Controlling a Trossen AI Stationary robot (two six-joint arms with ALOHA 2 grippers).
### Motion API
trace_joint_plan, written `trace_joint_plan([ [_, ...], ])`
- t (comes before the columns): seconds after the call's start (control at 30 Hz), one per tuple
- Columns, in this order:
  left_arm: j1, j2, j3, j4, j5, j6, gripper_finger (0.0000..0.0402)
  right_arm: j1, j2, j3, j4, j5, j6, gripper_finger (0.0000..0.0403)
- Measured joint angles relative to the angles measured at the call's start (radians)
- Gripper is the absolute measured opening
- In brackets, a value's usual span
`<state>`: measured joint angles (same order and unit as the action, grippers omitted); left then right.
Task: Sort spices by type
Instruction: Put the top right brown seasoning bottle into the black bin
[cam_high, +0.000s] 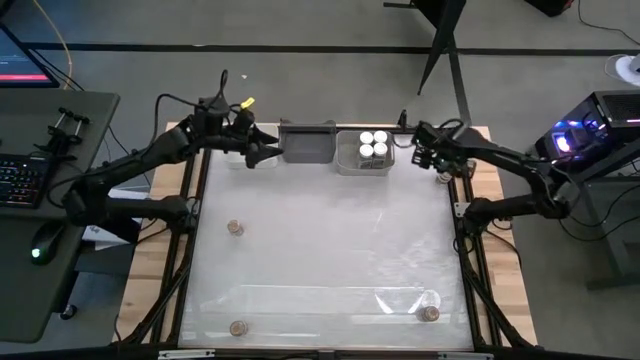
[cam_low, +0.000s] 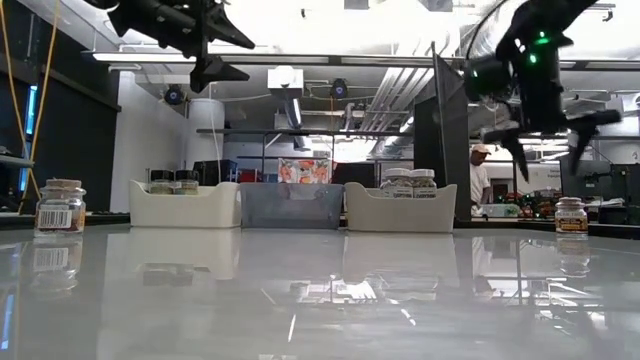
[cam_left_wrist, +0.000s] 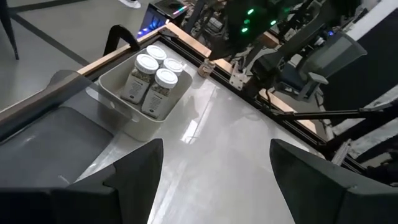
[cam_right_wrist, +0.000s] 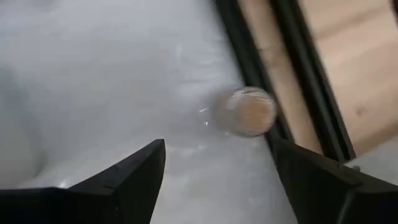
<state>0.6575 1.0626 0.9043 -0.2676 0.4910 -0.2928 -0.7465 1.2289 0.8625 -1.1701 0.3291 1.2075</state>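
A barcode label is showing on the cork-capped jar (cam_low: 60, 205) standing at the table's left edge; its print is too small to read. The white bin (cam_high: 364, 162) is holding four white-capped jars (cam_high: 373, 145); the grey bin (cam_high: 307, 143) is sitting just beside it, contents not visible. Further cork-capped jars are standing loose: one mid-left (cam_high: 235, 228), two near the front edge (cam_high: 238, 327) (cam_high: 430, 313), one (cam_right_wrist: 250, 111) below the right gripper (cam_high: 425, 143), whose fingers are standing apart, empty. The left gripper (cam_high: 262, 147) is hovering open beside the grey bin.
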Motion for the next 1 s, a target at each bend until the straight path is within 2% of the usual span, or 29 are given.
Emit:
trace_joint_plan([
  [0.23,0.004,0.000,0.000,0.000,0.009,0.019,0.0282,0.000,0.000,-0.098,0.049,0.105,0.177,0.0296],
  [0.4,0.004,0.000,0.000,0.000,0.009,0.023,0.0282,-0.038,0.000,-0.170,0.087,0.080,0.252,0.0296],
  [0.6,0.004,0.000,0.000,0.003,0.009,0.018,0.0282,-0.088,0.001,-0.214,0.201,0.109,0.251,0.0296],
  [0.83,0.004,0.000,0.000,0.004,0.009,0.009,0.0282,-0.134,0.002,-0.275,0.273,0.060,0.249,0.0294],
  [1.0,0.004,0.000,0.000,0.012,0.008,-0.043,0.0282,-0.136,0.002,-0.307,0.347,0.036,0.231,0.0261],
])
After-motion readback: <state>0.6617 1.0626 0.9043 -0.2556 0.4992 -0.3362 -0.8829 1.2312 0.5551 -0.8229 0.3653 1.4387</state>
